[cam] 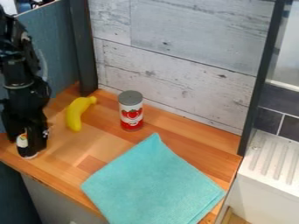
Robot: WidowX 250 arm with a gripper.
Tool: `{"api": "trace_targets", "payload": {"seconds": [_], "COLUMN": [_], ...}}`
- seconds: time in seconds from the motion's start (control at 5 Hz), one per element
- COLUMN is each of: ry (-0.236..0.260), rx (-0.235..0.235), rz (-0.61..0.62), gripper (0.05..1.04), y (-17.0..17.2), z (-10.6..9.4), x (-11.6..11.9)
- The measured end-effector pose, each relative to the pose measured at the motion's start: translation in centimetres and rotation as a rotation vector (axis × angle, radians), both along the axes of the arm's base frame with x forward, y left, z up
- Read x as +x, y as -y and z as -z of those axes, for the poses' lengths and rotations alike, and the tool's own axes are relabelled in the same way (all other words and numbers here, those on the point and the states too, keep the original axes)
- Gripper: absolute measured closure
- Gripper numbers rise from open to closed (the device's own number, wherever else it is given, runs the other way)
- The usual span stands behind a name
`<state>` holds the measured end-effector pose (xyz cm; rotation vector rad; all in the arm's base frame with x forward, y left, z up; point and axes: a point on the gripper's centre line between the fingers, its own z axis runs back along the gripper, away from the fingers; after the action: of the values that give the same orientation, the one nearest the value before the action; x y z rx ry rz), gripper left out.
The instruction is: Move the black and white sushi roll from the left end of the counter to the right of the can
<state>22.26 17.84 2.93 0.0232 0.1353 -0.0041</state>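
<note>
Your gripper (27,142) is at the small labelled item (22,140), probably grasp step; can't tell if it's clenched or released. Next move calls for a confirmed hold, clear of the banana (76,114).

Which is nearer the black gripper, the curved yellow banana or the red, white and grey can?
The banana: it lies between the gripper and the upright can.

End effector (33,146) at unclear object (22,140), banana (75,114), can (130,111), teal cloth (153,183)
</note>
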Motion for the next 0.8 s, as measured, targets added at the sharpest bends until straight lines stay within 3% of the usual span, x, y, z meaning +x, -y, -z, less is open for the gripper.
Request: {"api": "trace_targets", "payload": {"seconds": [0.2, 0.4, 0.6, 0.8], "ry": [0.002, 0.010, 0.028, 0.042], "rx": [0.017, 0.015, -0.001, 0.000], "rz": [-0.014, -0.015, -0.015, -0.019], "gripper": [0.137, 0.408, 0.523, 0.540], "y": [-0.2, -0.3, 0.2, 1.0], "z": [0.1, 0.7, 0.7, -0.7], "x": [0.1, 0.3, 0.3, 0.6]}}
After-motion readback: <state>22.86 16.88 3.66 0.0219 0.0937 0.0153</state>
